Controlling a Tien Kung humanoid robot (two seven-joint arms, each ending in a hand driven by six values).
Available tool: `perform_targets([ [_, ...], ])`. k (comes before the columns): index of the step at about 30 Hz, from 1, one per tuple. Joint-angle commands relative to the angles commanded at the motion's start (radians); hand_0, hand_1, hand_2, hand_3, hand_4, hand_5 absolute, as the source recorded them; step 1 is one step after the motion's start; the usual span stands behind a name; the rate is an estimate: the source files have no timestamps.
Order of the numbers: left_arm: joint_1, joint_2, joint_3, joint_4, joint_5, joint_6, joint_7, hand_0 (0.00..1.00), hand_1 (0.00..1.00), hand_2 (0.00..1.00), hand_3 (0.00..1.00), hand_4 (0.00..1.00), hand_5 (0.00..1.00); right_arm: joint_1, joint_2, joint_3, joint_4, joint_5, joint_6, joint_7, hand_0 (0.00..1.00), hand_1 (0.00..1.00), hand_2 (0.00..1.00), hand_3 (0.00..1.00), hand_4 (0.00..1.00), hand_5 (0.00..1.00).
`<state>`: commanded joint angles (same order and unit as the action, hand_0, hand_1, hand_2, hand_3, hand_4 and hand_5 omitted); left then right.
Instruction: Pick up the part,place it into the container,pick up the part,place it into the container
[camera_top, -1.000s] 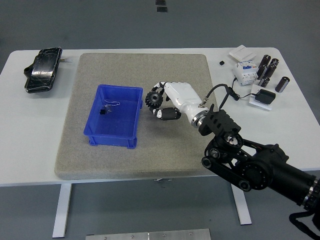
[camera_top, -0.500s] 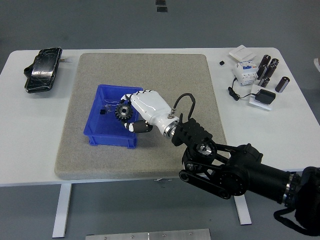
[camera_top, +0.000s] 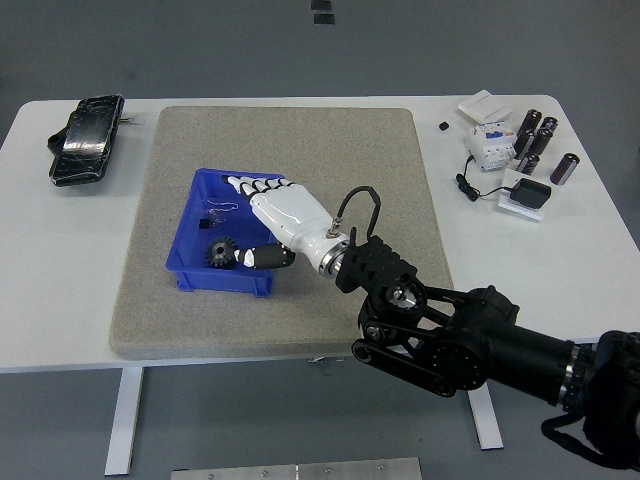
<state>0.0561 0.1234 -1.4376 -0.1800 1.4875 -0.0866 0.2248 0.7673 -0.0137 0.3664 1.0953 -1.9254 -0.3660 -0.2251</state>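
The gear (camera_top: 220, 251) lies in the near part of the blue bin (camera_top: 197, 274), just left of the right hand's (camera_top: 268, 215) thumb, apart from the fingers (camera_top: 243, 184), which are spread and hold nothing. A small black part (camera_top: 208, 224) with wire lies farther back in the bin. The bin sits on a grey mat (camera_top: 330, 140) on the white worktop (camera_top: 30, 260). Black cylinders (camera_top: 540, 140) stand at the far right.

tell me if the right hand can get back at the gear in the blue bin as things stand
Probably yes. The right hand hangs over the blue bin with its fingers spread, and the gear lies in the bin's near end just beside the thumb. The bin is open-topped and nothing covers the gear.
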Motion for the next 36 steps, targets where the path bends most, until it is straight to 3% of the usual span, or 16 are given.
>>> perform_targets([
  [4,0.003,-0.002,-0.001,0.000,0.002,0.000,0.000,0.670,0.641,0.603,0.626,0.708,0.565,-0.018,-0.019,0.069,-0.007,0.025,-0.035,0.008,0.802,0.857,0.981,0.998,0.870,0.474],
  [8,0.005,-0.002,-0.003,0.000,0.004,-0.001,0.001,0.670,0.641,0.603,0.626,0.708,0.565,-0.023,-0.057,0.120,-0.072,0.072,-0.044,0.009,0.802,0.857,0.981,0.998,0.870,0.474],
  [9,0.006,-0.002,-0.004,0.000,0.005,0.000,0.002,0.670,0.641,0.602,0.626,0.711,0.564,-0.025,-0.067,0.123,-0.093,0.086,-0.043,0.010,0.730,0.792,0.920,0.998,0.853,0.457],
  [14,0.005,-0.001,-0.009,0.000,0.011,-0.001,0.001,0.670,0.641,0.602,0.626,0.711,0.564,-0.042,-0.091,0.107,-0.164,0.124,-0.028,0.013,0.730,0.792,0.920,0.998,0.853,0.457],
  [19,0.003,-0.001,-0.011,0.000,0.013,-0.001,-0.002,0.670,0.641,0.602,0.625,0.711,0.562,-0.053,-0.105,0.070,-0.173,0.096,-0.011,0.004,0.705,0.764,0.888,0.986,0.850,0.453],
  [21,0.003,0.000,-0.013,0.000,0.015,0.000,-0.001,0.670,0.641,0.603,0.625,0.713,0.565,-0.051,-0.107,0.056,-0.172,0.091,-0.009,0.003,0.679,0.727,0.843,0.975,0.843,0.449],
  [26,0.001,-0.001,-0.017,0.000,0.018,0.000,-0.001,0.670,0.641,0.603,0.625,0.713,0.565,-0.034,-0.086,0.009,-0.201,0.109,-0.010,0.006,0.679,0.727,0.843,0.975,0.843,0.449],
  [27,0.000,-0.002,-0.017,0.000,0.019,-0.001,-0.001,0.671,0.641,0.602,0.625,0.716,0.567,-0.031,-0.080,0.000,-0.210,0.110,-0.010,0.006,0.656,0.690,0.790,0.929,0.827,0.437],
  [32,-0.002,-0.005,-0.018,0.000,0.021,-0.002,0.001,0.671,0.641,0.602,0.625,0.716,0.567,-0.019,-0.060,-0.019,-0.251,0.114,0.007,0.001,0.656,0.690,0.790,0.929,0.827,0.437],
  [33,-0.002,-0.004,-0.020,0.000,0.022,-0.002,0.004,0.670,0.641,0.602,0.625,0.716,0.567,-0.017,-0.059,-0.020,-0.256,0.115,0.011,-0.001,0.586,0.570,0.638,0.690,0.474,0.259],
  [36,-0.002,-0.003,-0.026,0.000,0.025,-0.003,0.007,0.670,0.641,0.602,0.625,0.716,0.567,-0.013,-0.054,-0.022,-0.265,0.115,0.017,-0.004,0.586,0.570,0.638,0.690,0.474,0.259],
])
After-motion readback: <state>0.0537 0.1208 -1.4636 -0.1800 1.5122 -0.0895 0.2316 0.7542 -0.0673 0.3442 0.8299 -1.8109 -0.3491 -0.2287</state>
